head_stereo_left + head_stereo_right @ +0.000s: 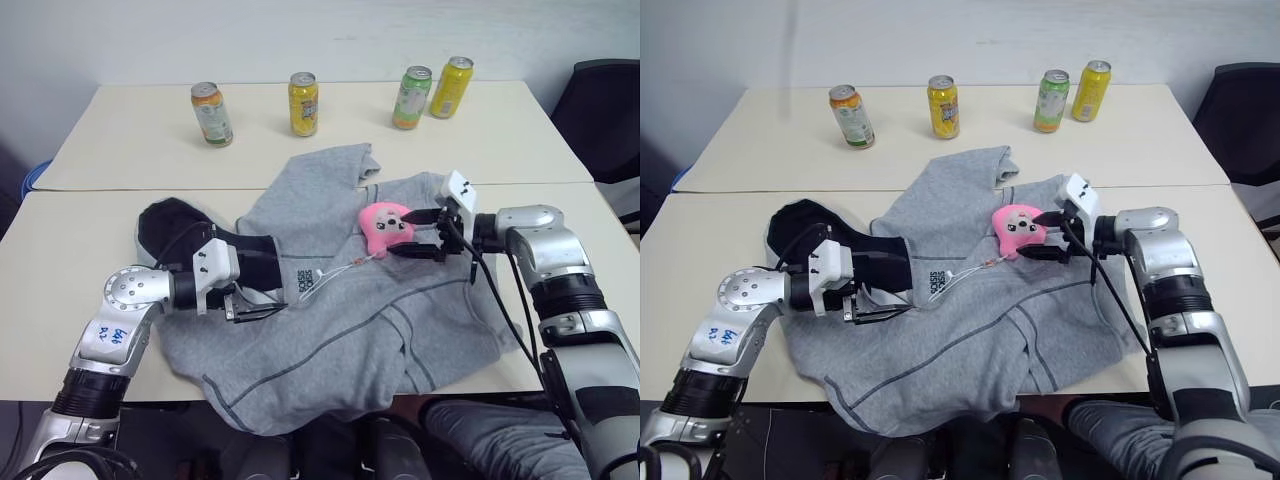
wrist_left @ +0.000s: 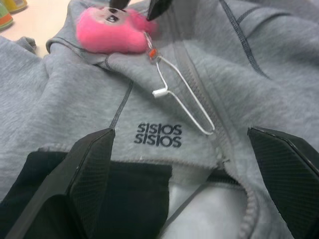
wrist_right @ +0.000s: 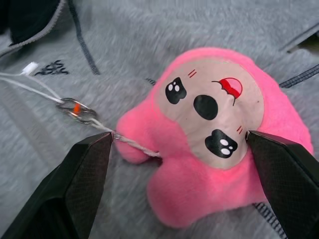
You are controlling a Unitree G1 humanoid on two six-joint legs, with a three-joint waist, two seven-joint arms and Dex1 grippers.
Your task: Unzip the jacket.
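So the grey jacket [image 1: 340,320] is spread out on the counter [image 1: 60,250], front edge spilling over the near side, hood with its black lining by the left gripper [image 1: 262,308]. The zip looks closed apart from a small gap at the collar. A pink plush toy [image 1: 385,226] sits on the chest, tied by a thin white cord [image 2: 187,99] and a little ring to what I'd guess is the zip pull.

Both sets of jaws are spread wide and grasping nothing. The right gripper [image 1: 415,232] has its jaws either side of the toy; the left one hovers just over the collar, near the logo.

What could go wrong: if the right jaws pinch only fluff, the toy slips out. And if the left doesn't pin the collar, a tug on the cord probably just drags the whole jacket along instead of running the zip. Four drink cans [image 1: 303,103] at the back are well clear.
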